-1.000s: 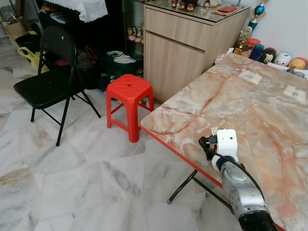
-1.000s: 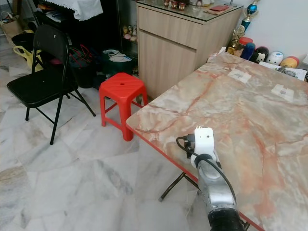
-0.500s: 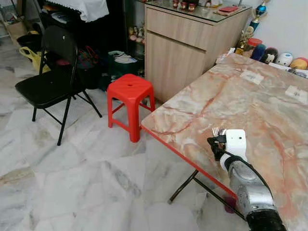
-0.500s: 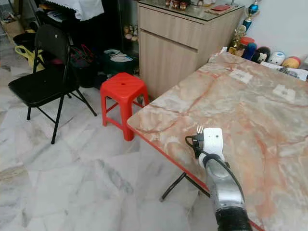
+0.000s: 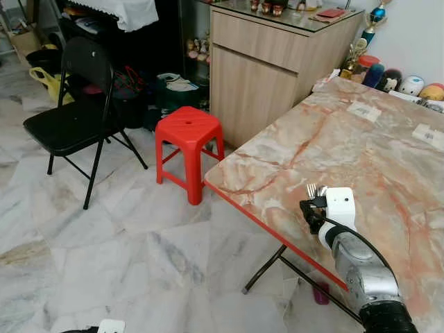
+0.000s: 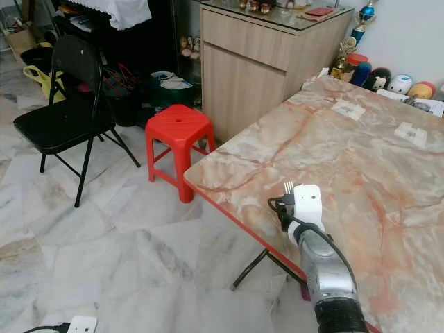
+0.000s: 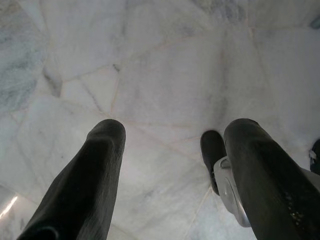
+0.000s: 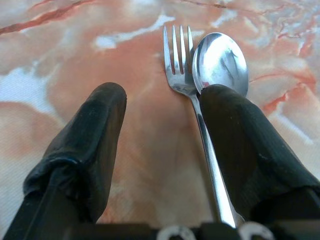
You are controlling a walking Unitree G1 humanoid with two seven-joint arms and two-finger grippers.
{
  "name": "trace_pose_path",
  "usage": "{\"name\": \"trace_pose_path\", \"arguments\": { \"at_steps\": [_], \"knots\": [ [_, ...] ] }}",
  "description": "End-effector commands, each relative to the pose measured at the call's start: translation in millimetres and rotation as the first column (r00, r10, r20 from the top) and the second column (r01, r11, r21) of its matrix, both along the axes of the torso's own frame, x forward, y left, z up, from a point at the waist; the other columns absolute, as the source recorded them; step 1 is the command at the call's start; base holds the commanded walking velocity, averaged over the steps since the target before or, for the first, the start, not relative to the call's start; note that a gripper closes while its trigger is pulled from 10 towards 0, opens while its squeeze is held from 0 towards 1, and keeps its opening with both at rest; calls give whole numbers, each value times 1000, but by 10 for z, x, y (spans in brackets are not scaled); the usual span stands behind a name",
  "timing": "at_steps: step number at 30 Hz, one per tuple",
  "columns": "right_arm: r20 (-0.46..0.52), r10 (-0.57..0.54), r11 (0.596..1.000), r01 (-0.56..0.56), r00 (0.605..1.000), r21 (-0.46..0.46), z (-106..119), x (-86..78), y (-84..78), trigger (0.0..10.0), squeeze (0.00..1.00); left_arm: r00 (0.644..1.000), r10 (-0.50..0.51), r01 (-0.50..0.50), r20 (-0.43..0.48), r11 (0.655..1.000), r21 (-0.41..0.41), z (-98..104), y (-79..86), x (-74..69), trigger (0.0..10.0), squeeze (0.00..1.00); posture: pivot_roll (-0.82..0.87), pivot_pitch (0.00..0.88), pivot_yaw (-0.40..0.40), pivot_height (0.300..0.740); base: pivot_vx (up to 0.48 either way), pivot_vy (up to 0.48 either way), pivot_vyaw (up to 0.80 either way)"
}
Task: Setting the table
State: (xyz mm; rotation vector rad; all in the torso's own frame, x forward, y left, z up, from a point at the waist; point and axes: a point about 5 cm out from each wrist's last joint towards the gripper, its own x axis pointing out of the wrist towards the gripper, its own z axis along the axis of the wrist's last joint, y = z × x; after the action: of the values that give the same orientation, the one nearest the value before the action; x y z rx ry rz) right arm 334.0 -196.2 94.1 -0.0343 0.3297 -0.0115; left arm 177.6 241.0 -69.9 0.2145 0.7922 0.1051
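Left to right, the inventory read as follows.

- **Left gripper:** The left gripper (image 7: 172, 131) hung low over the marble floor (image 7: 165, 70). Its two black fingers (image 7: 100, 165) were spread wide and held nothing.
- **Seating:** One black folding chair (image 5: 68, 119) stood on the floor. One red stool (image 5: 189, 133) stood to its right, just off the table's corner.
- **Cabinet:** One wooden cabinet (image 5: 267, 66) stood behind the stool.
- **Table:** One marble-patterned table (image 5: 374, 166) took up the right side. Two paper slips lay on it well apart, one (image 5: 362, 109) nearer the cabinet and the other (image 5: 424, 133) farther right.
- **Right gripper and cutlery:** The right gripper (image 8: 160, 100) was over the table's near part, close to the red edge. One fork (image 8: 176, 60) and one spoon (image 8: 220, 62) lay side by side and touching. Their handles ran back along one side of the gripper, and their heads reached past its tip. The gripper was not clamping them; its fingers were spread open.

Against the picture from a second before:

- The right arm had shifted a little to the right along the table, and the fork tines stayed close by its tip.
- The white end of the left arm had come into the head view's lower left corner.
- Chair, stool, cabinet and slips had kept their places.
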Motion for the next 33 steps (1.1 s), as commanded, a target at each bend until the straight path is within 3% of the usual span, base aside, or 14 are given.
{"name": "trace_pose_path", "arguments": {
  "at_steps": [1, 33],
  "knots": [
    [-34, -9, 1000, 9, 999, -2, -59, -37, -36, 10000, 0, 1000, 2, -2, 11, 1000, -1, -7, -11, -25, 10000, 0, 15, 106, -41, 740, 0, 0, 0],
    [-71, -27, 1000, 27, 997, -4, -125, -95, -76, 10000, 0, 996, -58, 59, 61, 998, -16, 2, -145, 1, 10000, 0, 17, 114, -37, 740, 0, 0, 0]
  ]
}}
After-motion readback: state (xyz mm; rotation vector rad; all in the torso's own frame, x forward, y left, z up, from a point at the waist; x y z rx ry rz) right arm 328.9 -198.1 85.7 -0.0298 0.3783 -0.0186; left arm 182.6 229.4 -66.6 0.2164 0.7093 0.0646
